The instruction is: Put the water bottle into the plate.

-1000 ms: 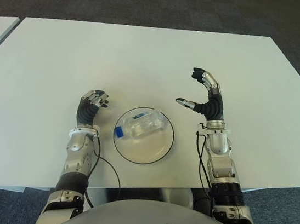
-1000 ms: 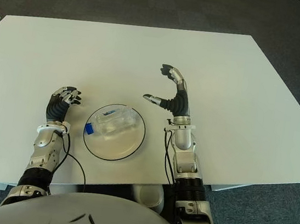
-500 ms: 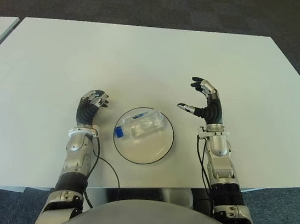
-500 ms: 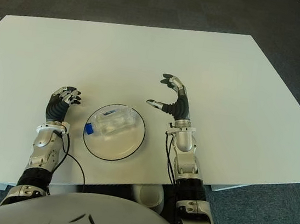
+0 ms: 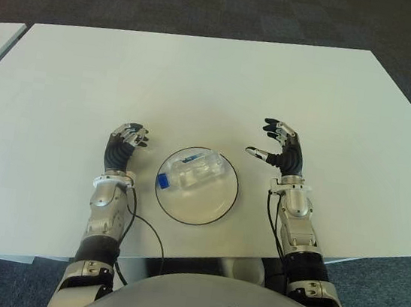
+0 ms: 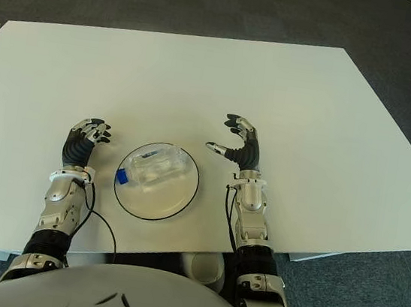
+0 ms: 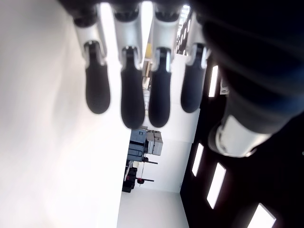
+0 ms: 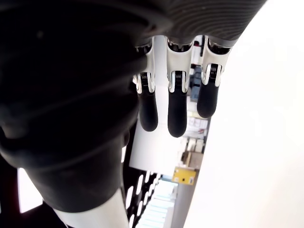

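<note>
While both hands hold nothing, the clear plastic water bottle with a blue cap (image 5: 190, 174) lies on its side inside the round white plate with a thin dark rim (image 5: 215, 206), its cap toward the plate's left rim and its body slanting up toward the far right part of the rim. That plate sits on the broad white desk (image 5: 200, 77) close to the desk's near edge, roughly midway between its left and right edges. The robot's left hand (image 5: 126, 143), black-fingered with silver joints, shows just beside the plate's left rim, apart from it; its fingers are loosely curled and grasp nothing, and the left wrist view shows four dark fingertips (image 7: 132, 98) hanging free against the pale desk surface. The right hand (image 5: 282, 148) shows on the plate's right side, a little farther from the rim than the left one, nearer the desk's near edge than its far edge; its fingers are spread and gently bent, the thumb pointing toward the plate, with nothing between them. From the right wrist view, three dark fingertips (image 8: 176, 114) dangle with open space around them. A thin black cable (image 5: 143, 225) runs along the left forearm, looping over the desk's near edge beside the plate. Dark grey carpet (image 5: 210, 3) lies beyond the desk's far edge.
</note>
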You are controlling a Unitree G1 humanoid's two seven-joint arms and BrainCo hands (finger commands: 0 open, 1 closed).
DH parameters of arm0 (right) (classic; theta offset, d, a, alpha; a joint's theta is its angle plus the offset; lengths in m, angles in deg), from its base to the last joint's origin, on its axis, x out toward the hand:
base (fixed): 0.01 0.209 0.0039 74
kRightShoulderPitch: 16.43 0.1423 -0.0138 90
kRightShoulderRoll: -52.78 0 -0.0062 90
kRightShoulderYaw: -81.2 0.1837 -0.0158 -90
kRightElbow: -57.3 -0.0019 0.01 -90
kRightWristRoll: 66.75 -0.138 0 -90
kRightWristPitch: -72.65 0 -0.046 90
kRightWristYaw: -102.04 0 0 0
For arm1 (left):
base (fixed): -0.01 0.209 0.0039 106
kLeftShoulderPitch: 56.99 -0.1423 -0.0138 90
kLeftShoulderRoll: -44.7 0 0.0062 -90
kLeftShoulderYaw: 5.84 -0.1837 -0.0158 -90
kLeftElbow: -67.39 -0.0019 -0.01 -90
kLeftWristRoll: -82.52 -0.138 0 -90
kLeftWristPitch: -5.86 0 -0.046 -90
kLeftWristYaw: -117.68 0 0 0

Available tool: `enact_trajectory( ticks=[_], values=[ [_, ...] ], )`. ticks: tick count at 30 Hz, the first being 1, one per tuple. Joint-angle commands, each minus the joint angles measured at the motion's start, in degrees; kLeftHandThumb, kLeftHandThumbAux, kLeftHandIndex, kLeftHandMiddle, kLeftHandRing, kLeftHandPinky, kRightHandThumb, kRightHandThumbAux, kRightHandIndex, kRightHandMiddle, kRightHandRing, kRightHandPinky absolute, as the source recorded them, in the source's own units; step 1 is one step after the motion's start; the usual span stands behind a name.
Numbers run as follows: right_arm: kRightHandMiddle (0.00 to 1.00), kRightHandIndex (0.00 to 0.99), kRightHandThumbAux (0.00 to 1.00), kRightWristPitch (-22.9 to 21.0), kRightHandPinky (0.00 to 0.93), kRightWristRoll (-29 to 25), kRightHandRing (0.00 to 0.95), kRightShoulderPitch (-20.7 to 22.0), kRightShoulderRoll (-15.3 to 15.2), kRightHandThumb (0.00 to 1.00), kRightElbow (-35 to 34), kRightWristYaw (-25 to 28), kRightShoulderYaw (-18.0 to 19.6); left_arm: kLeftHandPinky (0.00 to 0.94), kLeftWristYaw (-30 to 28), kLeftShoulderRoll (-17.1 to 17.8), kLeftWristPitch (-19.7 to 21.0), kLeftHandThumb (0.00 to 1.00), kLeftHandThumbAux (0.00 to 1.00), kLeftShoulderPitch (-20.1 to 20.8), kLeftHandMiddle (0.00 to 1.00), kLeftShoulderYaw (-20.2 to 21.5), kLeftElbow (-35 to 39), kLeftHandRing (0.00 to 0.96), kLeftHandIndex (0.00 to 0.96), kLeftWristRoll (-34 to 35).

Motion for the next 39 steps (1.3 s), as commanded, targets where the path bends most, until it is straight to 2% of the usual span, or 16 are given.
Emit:
enact_trajectory(
  ticks=[1,8,12,13,14,15,19,27,31,39],
  values=[
    [0.460,0.420,0.998,-0.7,0.513,-0.6,0.493,-1.2,0.9,0.079,1.8,-0.8,0.4,0.526,-0.6,0.0,2.1,0.837,0.674,-2.1,0.478,0.2,-2.9,0.541,0.425,-0.2],
    [0.467,0.424,0.998,-1.2,0.503,-2.1,0.486,-1.2,1.9,0.116,4.0,-0.3,1.1,0.518,-0.5,0.2,2.5,0.837,0.674,-1.9,0.477,0.1,-3.1,0.536,0.427,-0.1],
    [0.478,0.435,0.998,0.1,0.510,-3.9,0.490,0.0,2.9,0.147,7.1,0.3,1.9,0.516,-0.4,0.1,2.4,0.837,0.673,-1.8,0.475,0.1,-3.3,0.533,0.430,-0.2],
    [0.480,0.432,0.946,0.5,0.513,-4.3,0.492,0.4,3.1,0.256,8.0,0.3,2.1,0.516,-0.3,0.1,2.4,0.837,0.673,-1.8,0.474,0.1,-3.4,0.533,0.430,-0.1],
    [0.482,0.429,0.869,1.4,0.516,-4.7,0.494,0.9,3.4,0.415,9.6,0.3,2.4,0.516,-0.3,0.0,2.4,0.837,0.673,-1.8,0.474,0.2,-3.4,0.532,0.430,0.0],
    [0.487,0.427,0.819,2.1,0.524,-4.9,0.499,1.3,3.6,0.517,10.8,0.2,2.6,0.518,-0.3,-0.1,2.5,0.837,0.673,-1.8,0.474,0.2,-3.4,0.533,0.430,0.1],
    [0.509,0.427,0.749,5.4,0.552,-5.4,0.524,2.8,4.8,0.664,15.9,-1.5,3.7,0.524,-0.2,-0.3,2.4,0.837,0.674,-1.7,0.476,0.4,-3.4,0.536,0.427,0.4],
    [0.550,0.429,0.730,12.1,0.591,-4.8,0.563,5.2,7.4,0.704,24.6,-7.0,5.6,0.523,-0.4,-0.1,2.2,0.837,0.674,-1.8,0.477,0.3,-3.3,0.537,0.427,0.1],
    [0.573,0.430,0.728,17.0,0.609,-5.2,0.584,6.7,8.5,0.707,28.6,-8.8,6.6,0.518,-0.3,0.1,1.9,0.837,0.674,-1.9,0.475,0.1,-3.3,0.533,0.429,-0.3],
    [0.609,0.433,0.726,22.6,0.622,-4.7,0.615,8.9,9.2,0.709,34.9,-12.2,7.7,0.516,0.0,0.2,1.6,0.837,0.673,-2.0,0.472,0.1,-3.5,0.531,0.432,-0.6]
  ],
)
